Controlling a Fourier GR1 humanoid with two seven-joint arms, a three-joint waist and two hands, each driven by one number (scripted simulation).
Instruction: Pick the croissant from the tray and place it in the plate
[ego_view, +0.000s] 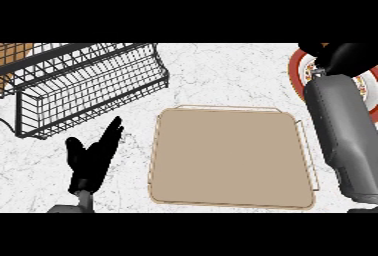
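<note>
One hand (336, 54), the right, hangs over plate (303, 75), prob to set croissant down; fingers can't tell; tray (229, 155) bare; left hand (92, 157) spread, resting

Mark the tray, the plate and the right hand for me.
tray (229, 155), head view, bare flat middle.
plate (298, 67), head view, red rim at its left edge.
right hand (347, 54), head view, back of hand over the plate.

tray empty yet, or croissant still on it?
Empty. The tray shows only its bare tan surface, no croissant. The right hand is over the plate, hiding most of it, so whether the croissant is there: cannot tell.
</note>
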